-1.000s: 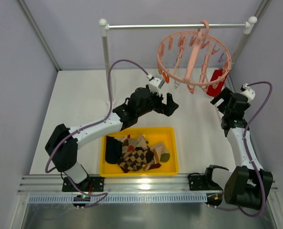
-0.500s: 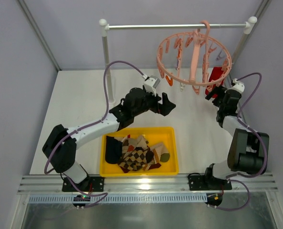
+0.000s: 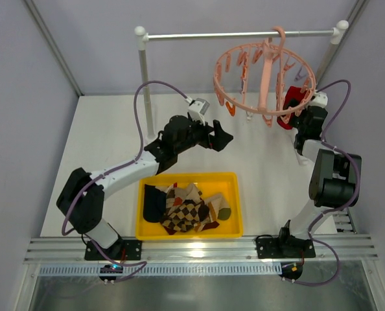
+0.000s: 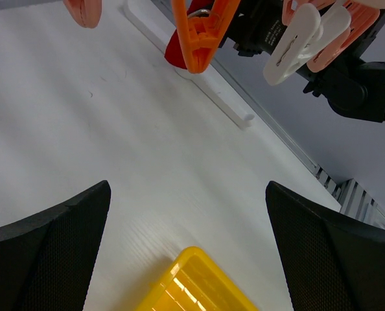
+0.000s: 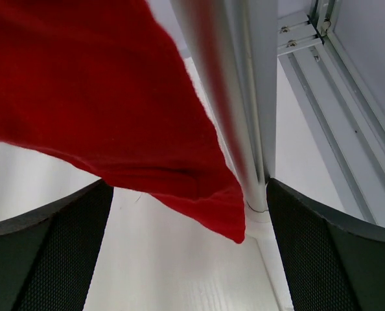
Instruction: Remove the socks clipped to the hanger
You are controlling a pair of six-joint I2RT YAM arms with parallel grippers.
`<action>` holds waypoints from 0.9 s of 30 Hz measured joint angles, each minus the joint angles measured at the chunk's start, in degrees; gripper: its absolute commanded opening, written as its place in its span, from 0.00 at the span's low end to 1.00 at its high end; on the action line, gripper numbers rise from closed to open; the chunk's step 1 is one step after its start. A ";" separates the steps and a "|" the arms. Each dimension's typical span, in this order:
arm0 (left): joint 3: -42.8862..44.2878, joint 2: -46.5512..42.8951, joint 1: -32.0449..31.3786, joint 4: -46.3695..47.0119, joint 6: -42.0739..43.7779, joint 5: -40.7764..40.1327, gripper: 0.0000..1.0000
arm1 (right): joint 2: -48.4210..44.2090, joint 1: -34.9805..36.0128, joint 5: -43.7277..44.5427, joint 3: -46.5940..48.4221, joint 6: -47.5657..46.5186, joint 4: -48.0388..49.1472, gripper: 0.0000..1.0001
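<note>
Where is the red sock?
Top view, far right: the red sock hangs from the right rim of the hanger, with the open right hand at it.

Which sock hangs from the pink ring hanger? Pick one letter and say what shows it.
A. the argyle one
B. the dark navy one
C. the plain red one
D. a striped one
C: only the red sock hangs from the hanger, on its right side; the argyle, navy and striped socks lie in the yellow bin.
</note>
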 measured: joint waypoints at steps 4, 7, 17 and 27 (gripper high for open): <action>0.00 0.11 0.35 0.48 -0.07 0.33 1.00 | 2.58 -0.15 -0.76 1.68 -1.53 0.68 0.99; 0.00 0.35 0.37 0.76 -0.07 0.59 1.00 | 4.02 -0.33 -0.81 2.34 -2.51 0.66 0.90; 0.00 2.16 0.39 2.62 -0.68 1.99 1.00 | 4.48 -0.50 -2.16 2.54 -3.74 1.11 0.25; -0.04 2.73 0.39 3.67 -1.33 3.76 1.00 | 3.61 0.15 -4.17 0.63 -3.19 1.31 0.05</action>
